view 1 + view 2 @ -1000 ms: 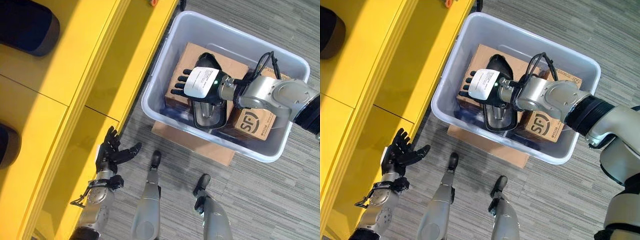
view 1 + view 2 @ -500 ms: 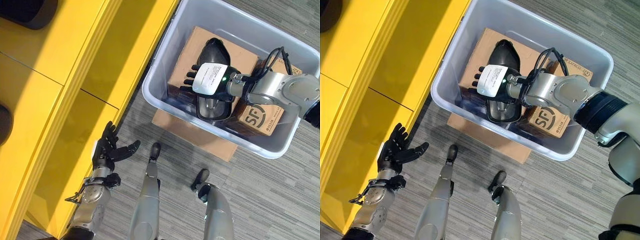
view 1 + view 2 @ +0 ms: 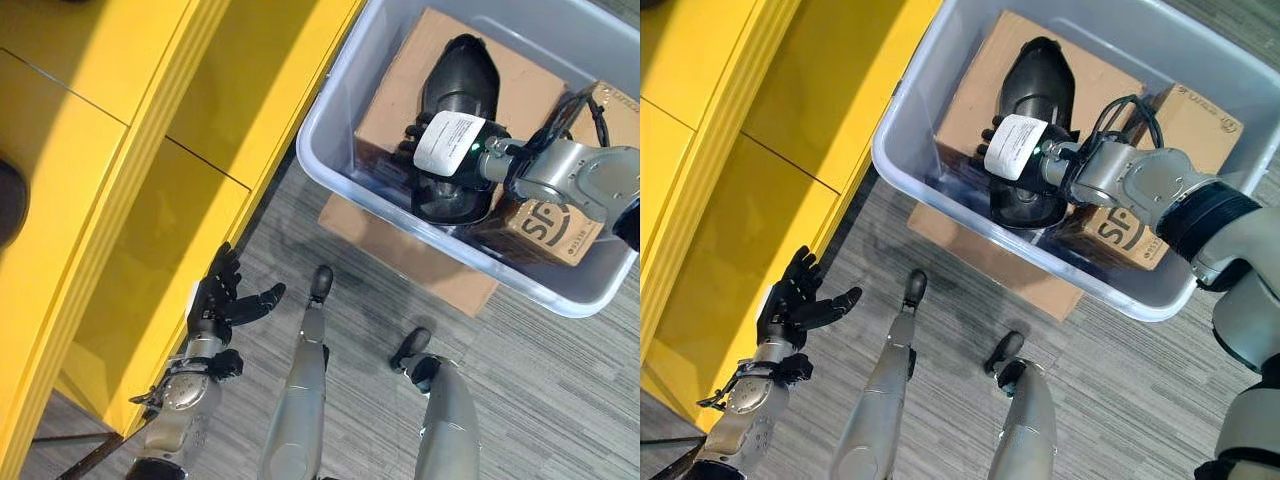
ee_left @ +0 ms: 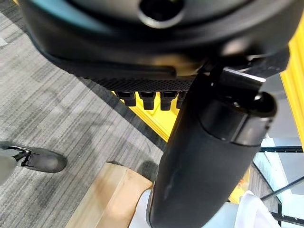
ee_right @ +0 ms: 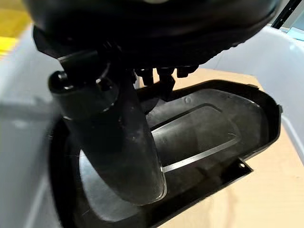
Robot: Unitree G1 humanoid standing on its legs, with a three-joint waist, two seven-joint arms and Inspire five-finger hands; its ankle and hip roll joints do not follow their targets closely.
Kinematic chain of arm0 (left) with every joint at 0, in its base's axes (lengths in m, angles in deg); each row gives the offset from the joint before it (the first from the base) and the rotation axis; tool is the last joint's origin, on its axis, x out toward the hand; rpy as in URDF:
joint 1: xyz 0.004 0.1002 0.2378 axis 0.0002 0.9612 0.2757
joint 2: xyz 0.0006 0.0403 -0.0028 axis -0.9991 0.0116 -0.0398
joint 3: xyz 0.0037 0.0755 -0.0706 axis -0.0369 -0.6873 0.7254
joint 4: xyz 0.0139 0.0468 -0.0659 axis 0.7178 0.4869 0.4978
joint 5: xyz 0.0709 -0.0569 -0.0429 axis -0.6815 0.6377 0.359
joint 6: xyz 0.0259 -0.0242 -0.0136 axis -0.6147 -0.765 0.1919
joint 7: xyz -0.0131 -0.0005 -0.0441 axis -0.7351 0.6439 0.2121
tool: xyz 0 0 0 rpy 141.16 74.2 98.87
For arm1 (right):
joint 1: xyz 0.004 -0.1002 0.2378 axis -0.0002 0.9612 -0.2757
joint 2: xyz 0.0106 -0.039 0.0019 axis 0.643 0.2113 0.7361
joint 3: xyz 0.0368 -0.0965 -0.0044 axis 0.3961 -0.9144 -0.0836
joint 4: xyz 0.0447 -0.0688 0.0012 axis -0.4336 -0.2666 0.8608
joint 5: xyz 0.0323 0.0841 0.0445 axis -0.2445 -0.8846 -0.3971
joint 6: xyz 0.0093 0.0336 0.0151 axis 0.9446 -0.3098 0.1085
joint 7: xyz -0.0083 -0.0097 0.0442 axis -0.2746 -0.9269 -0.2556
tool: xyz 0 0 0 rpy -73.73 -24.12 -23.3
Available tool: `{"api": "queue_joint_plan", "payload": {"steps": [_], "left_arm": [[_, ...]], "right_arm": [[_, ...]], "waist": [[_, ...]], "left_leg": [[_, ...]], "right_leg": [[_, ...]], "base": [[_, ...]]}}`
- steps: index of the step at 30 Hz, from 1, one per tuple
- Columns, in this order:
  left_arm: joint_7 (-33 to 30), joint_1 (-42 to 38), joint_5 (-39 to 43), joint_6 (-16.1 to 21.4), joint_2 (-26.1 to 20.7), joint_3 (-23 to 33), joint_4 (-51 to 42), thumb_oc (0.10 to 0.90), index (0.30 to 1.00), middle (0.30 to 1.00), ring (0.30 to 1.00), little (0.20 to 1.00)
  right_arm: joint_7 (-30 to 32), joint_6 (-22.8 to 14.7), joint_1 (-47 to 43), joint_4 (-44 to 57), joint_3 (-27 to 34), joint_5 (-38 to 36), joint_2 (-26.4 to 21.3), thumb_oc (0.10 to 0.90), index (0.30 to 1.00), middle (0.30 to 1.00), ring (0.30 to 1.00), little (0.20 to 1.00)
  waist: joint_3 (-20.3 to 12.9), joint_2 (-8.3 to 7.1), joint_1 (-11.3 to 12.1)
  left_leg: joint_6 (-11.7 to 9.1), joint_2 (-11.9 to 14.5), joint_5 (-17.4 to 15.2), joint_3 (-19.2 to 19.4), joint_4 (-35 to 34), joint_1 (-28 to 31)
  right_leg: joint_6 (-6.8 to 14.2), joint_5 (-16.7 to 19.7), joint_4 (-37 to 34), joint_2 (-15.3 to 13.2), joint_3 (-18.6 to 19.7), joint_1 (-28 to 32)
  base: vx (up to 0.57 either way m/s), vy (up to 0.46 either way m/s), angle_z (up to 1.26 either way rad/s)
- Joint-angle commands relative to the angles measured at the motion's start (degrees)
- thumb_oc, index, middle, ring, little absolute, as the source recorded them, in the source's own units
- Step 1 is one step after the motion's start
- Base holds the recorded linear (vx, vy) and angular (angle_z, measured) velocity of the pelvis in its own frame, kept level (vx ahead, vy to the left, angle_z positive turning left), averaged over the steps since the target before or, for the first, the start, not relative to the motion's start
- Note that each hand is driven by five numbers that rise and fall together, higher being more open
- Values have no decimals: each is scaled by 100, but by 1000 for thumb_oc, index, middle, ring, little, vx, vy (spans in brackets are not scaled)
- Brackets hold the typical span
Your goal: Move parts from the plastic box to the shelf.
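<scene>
In the left eye view the right hand point(image 3: 432, 150) is reaching into the plastic box point(image 3: 345, 175) and lying over the black part point(image 3: 460, 85), which is sitting on cardboard boxes point(image 3: 400, 80) inside the plastic box; whether its fingers are closing on the part cannot be told here. The part is looking smooth and curved, so a shallow hold is likely risking a slip as it is lifted, and the near wall is standing close enough to catch it on the way out. In the right eye view the left hand point(image 3: 790, 312) is hanging low beside the yellow shelf point(image 3: 770, 130) with fingers spread and loose, holding nothing; hardly any gap is lying between plastic box and shelf, making the carry short, and the shelf's front edge is something to clear. In the right wrist view the thumb point(image 5: 118, 142) is resting inside the part's hollow point(image 5: 209, 128), the fingers past it partly hidden, so a firm grasp cannot be confirmed.
</scene>
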Motion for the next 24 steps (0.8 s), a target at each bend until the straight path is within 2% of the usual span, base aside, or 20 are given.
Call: {"api": "queue_joint_plan", "payload": {"steps": [1, 11, 17, 19, 24], "left_arm": [[-65, -120, -55, 541, -324, 181, -589, 900, 1000, 1000, 1000, 1000], [-70, -177, -14, 564, -144, 106, -644, 900, 1000, 1000, 1000, 1000], [-94, -234, -28, 581, -7, 87, -648, 900, 1000, 1000, 1000, 1000], [-109, -275, -8, 600, 115, 70, -631, 900, 1000, 1000, 1000, 1000], [-151, -337, 25, 631, 119, 41, -664, 900, 1000, 1000, 1000, 1000]], "right_arm": [[356, 307, -916, -253, -67, 26, -182, 900, 1000, 1000, 1000, 1000], [643, 610, -1245, -972, -67, -168, 112, 900, 1000, 1000, 1000, 1000], [827, 801, -1364, -1455, -67, -474, 139, 900, 1000, 1000, 1000, 1000], [938, 911, -1469, -1635, -34, -727, 145, 900, 1000, 1000, 1000, 1000], [1176, 1112, -1469, -2139, 360, -1083, 289, 900, 1000, 1000, 1000, 1000]], "waist": [[36, 123, 139], [62, 325, 218], [100, 497, 215], [138, 603, 197], [180, 630, 202]], "left_leg": [[-192, 245, -1085, 246, 304, 709], [-143, 152, -1084, 164, 287, 568], [-129, 103, -1098, 138, 311, 534], [-112, 72, -1099, 136, 317, 538], [-86, 38, -1104, 136, 312, 556]], "right_leg": [[772, 729, -1240, 35, 452, 843], [808, 743, -1181, -28, 435, 694], [824, 744, -1180, -72, 397, 708], [819, 773, -1178, -83, 404, 709], [804, 792, -1177, -100, 405, 736]], "base": [[13, 8, 7], [8, 4, 4], [1, 5, 2], [3, 32, 10], [2, 40, 4]]}}
